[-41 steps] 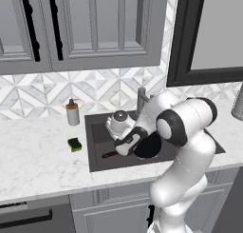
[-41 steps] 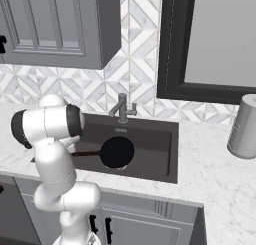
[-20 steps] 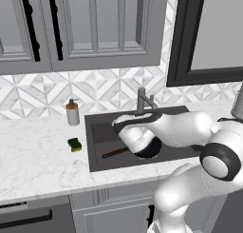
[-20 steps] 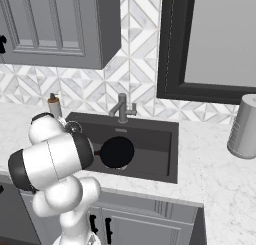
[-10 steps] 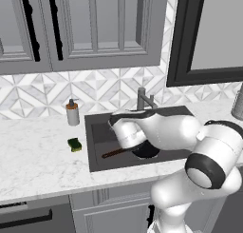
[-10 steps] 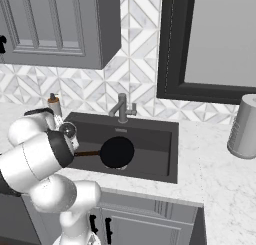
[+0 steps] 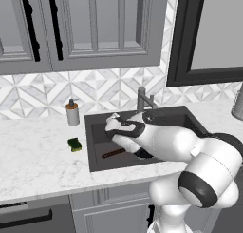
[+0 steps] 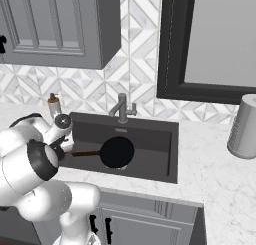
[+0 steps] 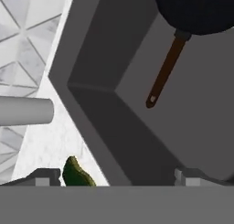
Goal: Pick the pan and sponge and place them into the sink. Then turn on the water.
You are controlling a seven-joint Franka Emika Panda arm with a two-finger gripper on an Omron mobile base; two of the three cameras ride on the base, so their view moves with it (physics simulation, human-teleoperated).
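**Pan in the basin, sponge next**

The round black frying pan (image 8: pixel 117 151) with its long thin brown handle (image 9: pixel 163 71) is lying on the floor of the large rectangular dark grey sink (image 8: pixel 155 139), handle pointing toward the sink's left wall. So the first placement looks done, and the step in hand appears to be fetching the small yellow-green sponge (image 7: pixel 74 144), which is sitting on the white marbled counter (image 7: pixel 38 156) just left of the sink's rim, well apart from the pan.

The two-finger gripper (image 9: pixel 114 175) is hanging over the left part of the sink with its jaws standing wide apart and nothing between them. In the hand view the sponge is peeking in just inside the left fingertip.

The next move probably calls for carrying the hand over the rim and lowering it so the fingers straddle the sponge before closing.

The white arm is covering most of the pan in the left base view, and the sponge is cut off at the hand view's lower edge. The brushed grey angular faucet (image 8: pixel 121 108) is showing no stream. The grey soap bottle (image 7: pixel 72 113) is standing behind the sponge.
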